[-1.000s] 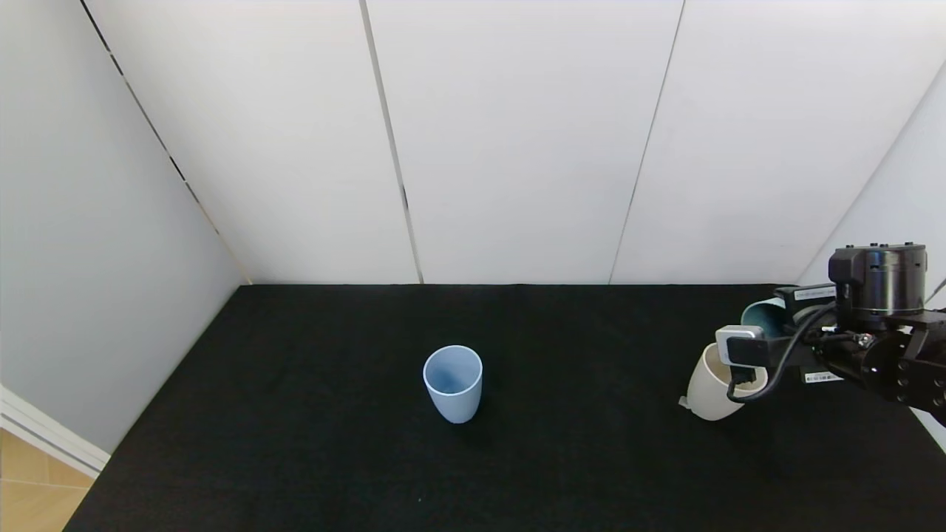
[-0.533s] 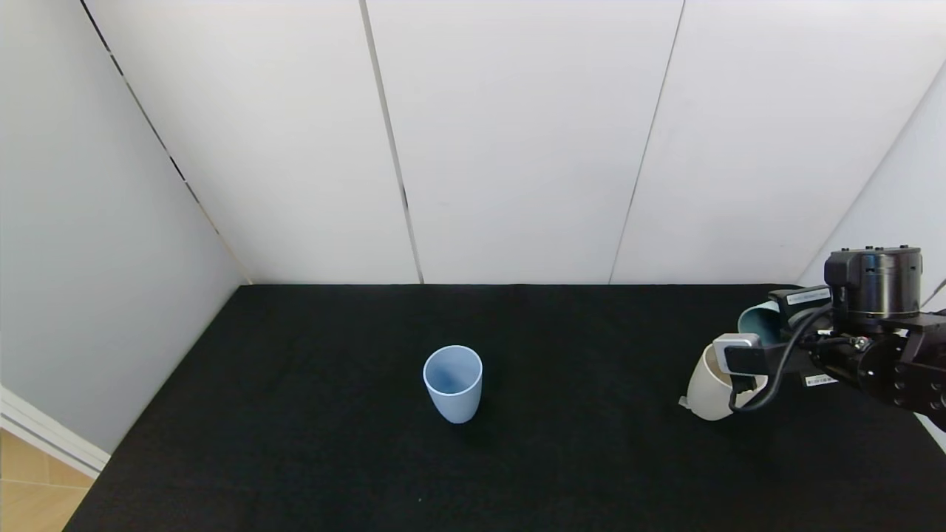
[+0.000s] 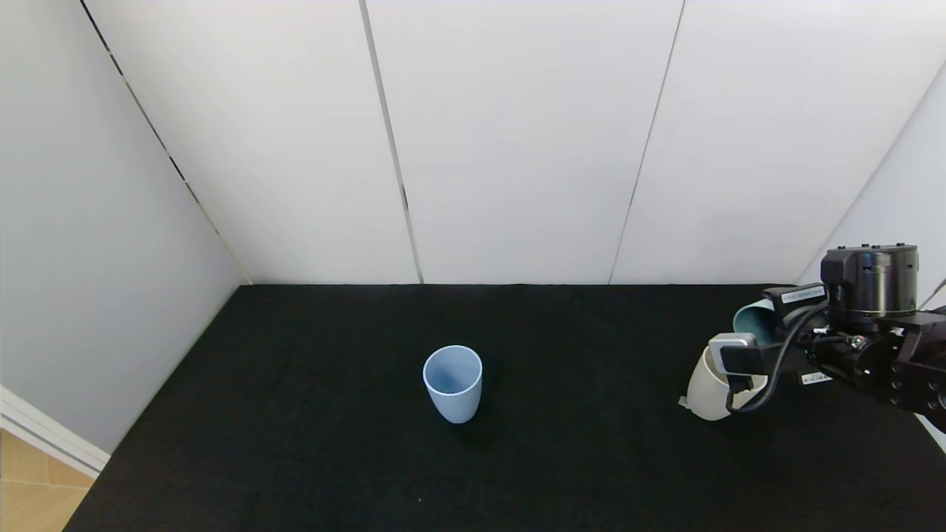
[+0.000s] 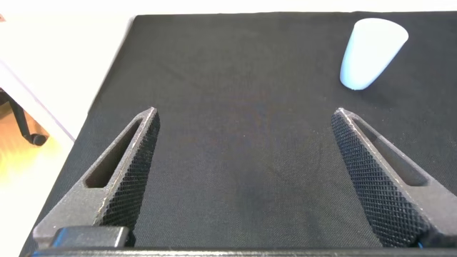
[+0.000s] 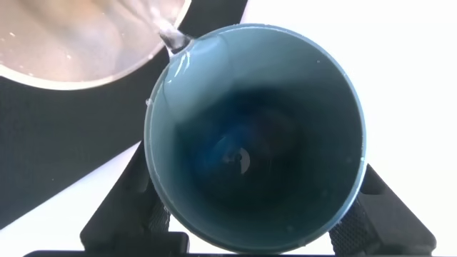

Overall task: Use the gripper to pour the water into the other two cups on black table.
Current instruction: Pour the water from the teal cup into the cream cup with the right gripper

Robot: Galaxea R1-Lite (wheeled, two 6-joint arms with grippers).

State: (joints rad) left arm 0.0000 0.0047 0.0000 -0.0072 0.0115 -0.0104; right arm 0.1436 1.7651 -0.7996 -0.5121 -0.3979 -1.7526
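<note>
Risk of spill on desk [image 3: 295, 443]: right pincer [image 3: 768, 325] clamped on teal cup [image 5: 257, 143], tipped over beige cup [image 3: 706, 395], stream at rim; blue cup [image 3: 452, 383] mid-desk unfilled; left pincer [image 4: 246, 178] open.

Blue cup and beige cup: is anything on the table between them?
No. In the head view only bare black cloth table lies between the light blue matte tumbler and the cream-beige matte tumbler.

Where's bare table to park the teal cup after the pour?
Black table is bare left of the light blue cup, and between it and the cream cup. The near strip is bare too. It's crowded at the right edge: right gripper tilts the teal cup over the cream cup.
</note>
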